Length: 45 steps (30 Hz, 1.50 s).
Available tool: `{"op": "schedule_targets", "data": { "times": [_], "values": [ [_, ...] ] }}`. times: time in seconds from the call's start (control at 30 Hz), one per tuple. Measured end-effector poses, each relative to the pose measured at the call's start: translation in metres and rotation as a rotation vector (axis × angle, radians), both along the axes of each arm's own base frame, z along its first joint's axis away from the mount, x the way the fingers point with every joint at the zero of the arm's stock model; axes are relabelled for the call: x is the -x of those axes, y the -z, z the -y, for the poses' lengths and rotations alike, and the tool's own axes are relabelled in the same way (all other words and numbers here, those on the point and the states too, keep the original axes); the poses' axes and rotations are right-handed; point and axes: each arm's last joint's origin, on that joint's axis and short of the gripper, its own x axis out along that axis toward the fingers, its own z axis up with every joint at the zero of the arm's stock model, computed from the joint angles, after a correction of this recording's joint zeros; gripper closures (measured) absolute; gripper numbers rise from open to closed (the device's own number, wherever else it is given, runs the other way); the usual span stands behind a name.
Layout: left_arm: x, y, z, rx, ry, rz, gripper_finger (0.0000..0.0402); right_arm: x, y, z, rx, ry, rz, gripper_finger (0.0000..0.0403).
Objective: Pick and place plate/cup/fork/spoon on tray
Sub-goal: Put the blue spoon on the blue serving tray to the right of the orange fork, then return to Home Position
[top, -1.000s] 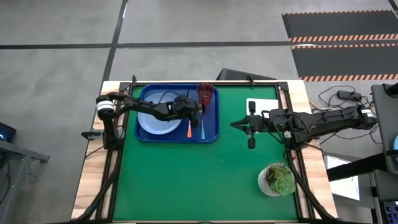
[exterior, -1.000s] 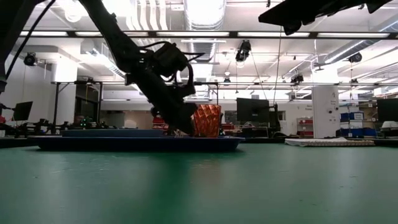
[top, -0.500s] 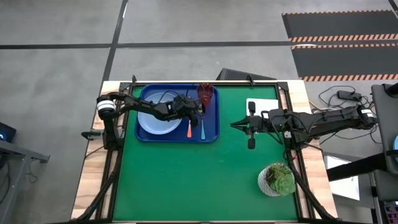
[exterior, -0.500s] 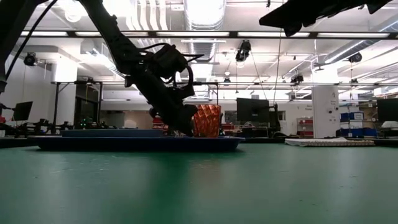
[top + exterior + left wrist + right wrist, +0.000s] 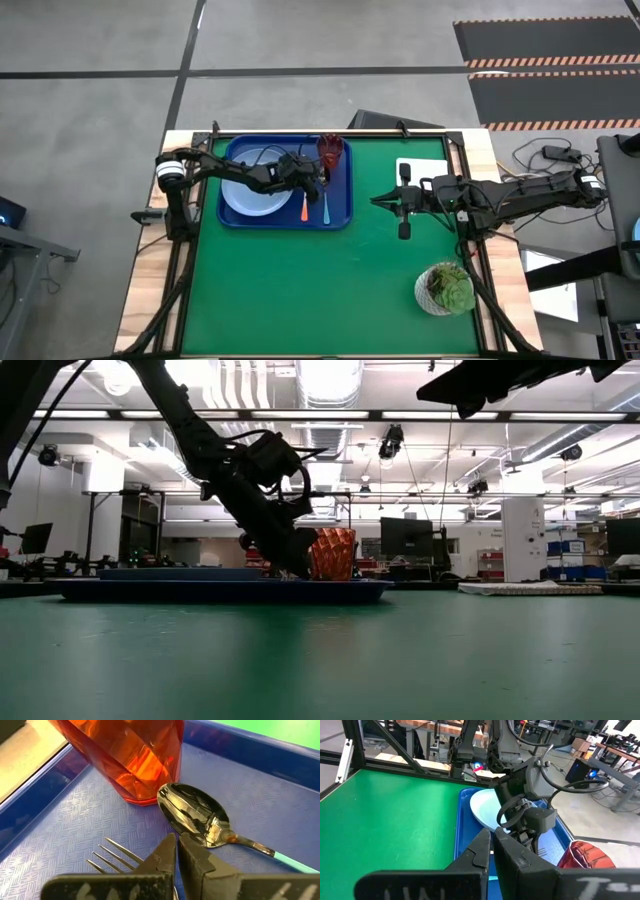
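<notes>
The dark-blue tray (image 5: 340, 215) lies at the table's far left. On it are the pale-blue plate (image 5: 250, 192), the reddish cup (image 5: 331, 152) standing upright at its far right corner, the orange-handled fork (image 5: 304, 207) and the blue-handled spoon (image 5: 325, 207), both lying flat. My left gripper (image 5: 318, 182) is shut low over the tray, its fingertips (image 5: 177, 845) between the fork's tines (image 5: 117, 854) and the spoon's bowl (image 5: 192, 815), just near of the cup (image 5: 125, 755). My right gripper (image 5: 380, 200) is shut and empty above the table's middle right. My left gripper has nothing between its shut fingers. Its own fingers hide whether their tips touch the fork or the tray floor.
A white pad (image 5: 420, 166) lies at the far right. A white pot with a green succulent (image 5: 445, 288) stands at the near right. The green table top between the tray and the pot is bare.
</notes>
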Motion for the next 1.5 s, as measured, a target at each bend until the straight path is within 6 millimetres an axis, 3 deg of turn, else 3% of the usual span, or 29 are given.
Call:
{"op": "schedule_targets", "data": {
  "times": [0.2,0.5,0.87,1.0,1.17,1.33,1.5],
  "values": [
    [0.0,0.001,-0.001,0.0,-0.003,0.004,0.0401,0.0,0.0,0.0,0.0,0.0,0.0,0.0394],
    [-0.005,0.018,-0.002,0.011,-0.01,-0.004,0.0401,0.0,0.0,0.0,0.0,0.001,0.0,0.0394],
    [-0.004,0.009,-0.002,0.014,-0.019,0.025,0.0402,0.0,0.0,0.0,0.0,0.001,-0.003,0.0394],
    [-0.001,-0.008,0.003,0.023,-0.022,0.05,0.0402,0.0,0.001,0.0,0.003,0.0,-0.014,0.0394],
    [0.013,-0.047,0.023,0.021,0.022,0.044,0.0402,0.001,0.003,0.0,0.022,-0.004,-0.033,0.0394],
    [0.034,-0.092,0.063,-0.057,0.183,0.083,0.0401,0.006,0.012,0.0,0.056,-0.013,-0.04,0.0394],
    [0.072,-0.109,0.11,-0.11,0.48,0.136,0.0402,0.015,0.025,0.001,0.085,-0.018,-0.041,0.0394]
  ]
}}
